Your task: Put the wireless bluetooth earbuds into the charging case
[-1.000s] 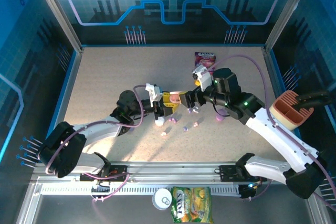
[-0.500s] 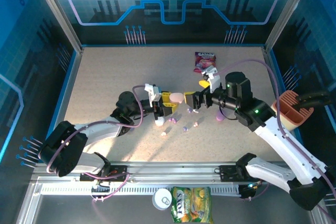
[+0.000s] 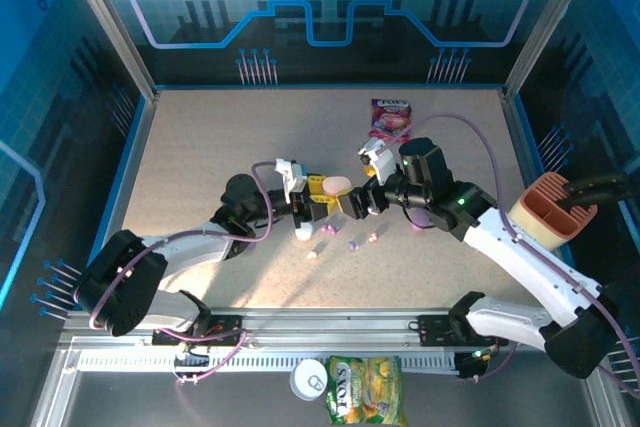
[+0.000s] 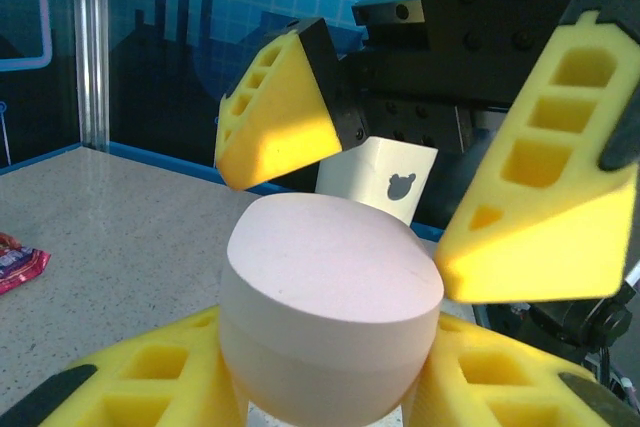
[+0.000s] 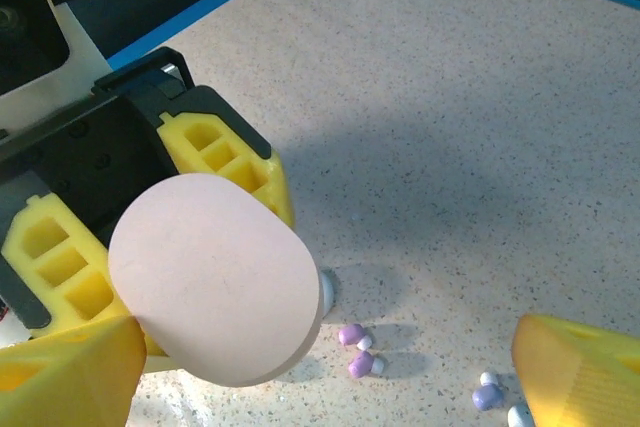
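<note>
My left gripper (image 3: 325, 197) (image 4: 330, 372) is shut on a pale pink pebble-shaped charging case (image 3: 337, 186) (image 4: 330, 292) (image 5: 215, 277), held above the table with its lid down. My right gripper (image 3: 353, 202) (image 5: 325, 377) stands open just right of the case, its yellow fingers (image 4: 280, 122) spread to either side of the case's top without touching it. Tiny earbuds lie on the table below: two purple ones (image 5: 355, 349) (image 3: 352, 244), a bluish one (image 5: 487, 394), and pale ones (image 3: 373, 238) (image 3: 311, 254).
A white case (image 3: 303, 233) lies under the left gripper, and a purple case (image 3: 420, 222) lies by the right arm. A snack packet (image 3: 390, 117) is at the back. A terracotta holder (image 3: 552, 209) sits at the right wall. A can (image 3: 312, 379) and a snack bag (image 3: 365, 387) lie off the front edge.
The right gripper drew back to the right, then swung left again, and now sits closer around the pink case. The left gripper and case stayed put.
</note>
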Available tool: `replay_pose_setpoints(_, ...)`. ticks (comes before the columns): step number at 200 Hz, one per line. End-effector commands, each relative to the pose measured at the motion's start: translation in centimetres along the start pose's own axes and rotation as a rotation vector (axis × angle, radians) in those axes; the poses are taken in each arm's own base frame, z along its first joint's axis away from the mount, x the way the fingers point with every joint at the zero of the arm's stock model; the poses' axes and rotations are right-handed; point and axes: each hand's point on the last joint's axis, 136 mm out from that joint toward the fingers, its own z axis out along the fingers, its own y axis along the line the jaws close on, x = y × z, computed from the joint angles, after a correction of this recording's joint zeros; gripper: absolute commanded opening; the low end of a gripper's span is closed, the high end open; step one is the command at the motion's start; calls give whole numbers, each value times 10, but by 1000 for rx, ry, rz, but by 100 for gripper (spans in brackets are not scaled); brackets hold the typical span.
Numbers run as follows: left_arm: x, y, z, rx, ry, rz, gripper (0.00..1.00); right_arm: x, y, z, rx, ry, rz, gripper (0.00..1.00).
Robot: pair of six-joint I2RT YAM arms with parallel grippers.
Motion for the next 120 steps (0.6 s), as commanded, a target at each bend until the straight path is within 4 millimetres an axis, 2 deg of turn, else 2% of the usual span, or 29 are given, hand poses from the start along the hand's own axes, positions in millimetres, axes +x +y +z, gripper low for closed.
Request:
replay_pose_setpoints(1, -11, -1, 1, 19, -35, 14, 39, -14, 0, -1, 19, -29, -48, 95)
replay_pose_setpoints(73, -9, -4, -1, 26, -26, 18, 39, -34, -21, -11, 127, -119, -1, 96)
replay_pose_setpoints(120, -8, -7, -3, 30, -24, 15, 39, -41, -27, -9, 128, -136, 34, 96)
